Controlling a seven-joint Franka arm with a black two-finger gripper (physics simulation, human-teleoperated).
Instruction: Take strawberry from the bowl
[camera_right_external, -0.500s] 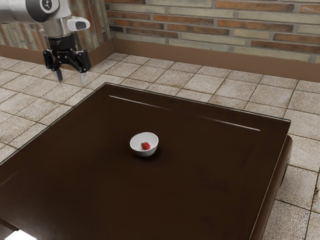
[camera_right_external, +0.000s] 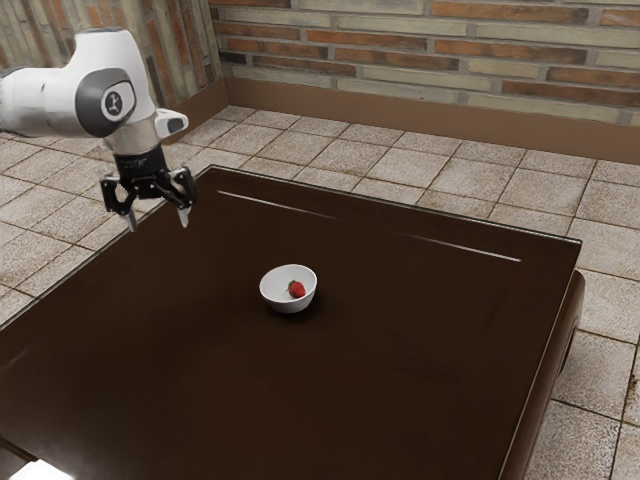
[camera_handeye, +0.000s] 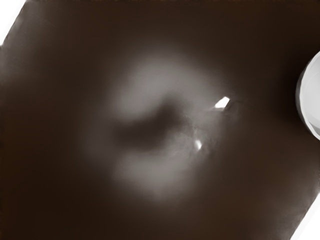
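Strawberry (camera_right_external: 297, 290) inside white bowl (camera_right_external: 277, 296).

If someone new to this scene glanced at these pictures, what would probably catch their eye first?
Probably the small red strawberry, bright inside the round white bowl on the dark brown table. Next might come the black two-finger gripper, open and empty on the white arm, toward the exterior view's upper left, away from the bowl.
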